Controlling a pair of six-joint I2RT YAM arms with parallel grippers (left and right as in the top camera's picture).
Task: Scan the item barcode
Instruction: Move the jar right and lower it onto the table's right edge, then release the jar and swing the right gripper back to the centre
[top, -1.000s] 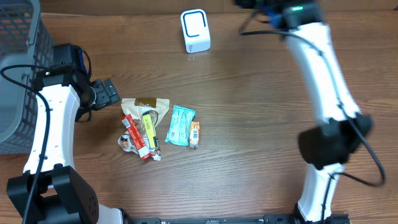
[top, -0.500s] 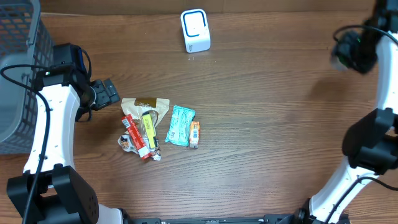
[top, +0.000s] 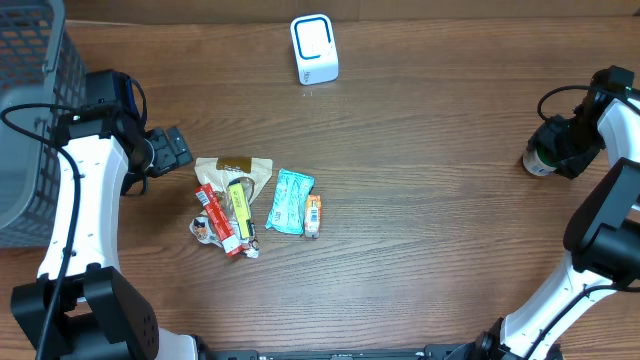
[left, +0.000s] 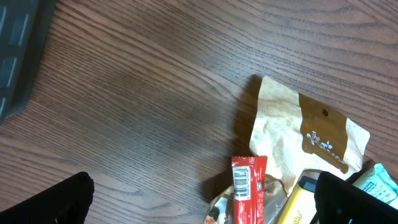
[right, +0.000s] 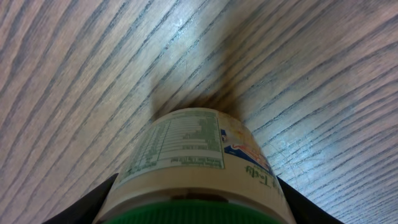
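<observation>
Right gripper swung to wood table edge, clamping bottle; left gripper wide, empty

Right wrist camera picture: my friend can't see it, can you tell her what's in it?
A bottle with a green cap and a nutrition label fills the bottom of the view, held between the right gripper's dark fingers. Behind it is the wooden table, with the bottle's shadow on it.
</observation>
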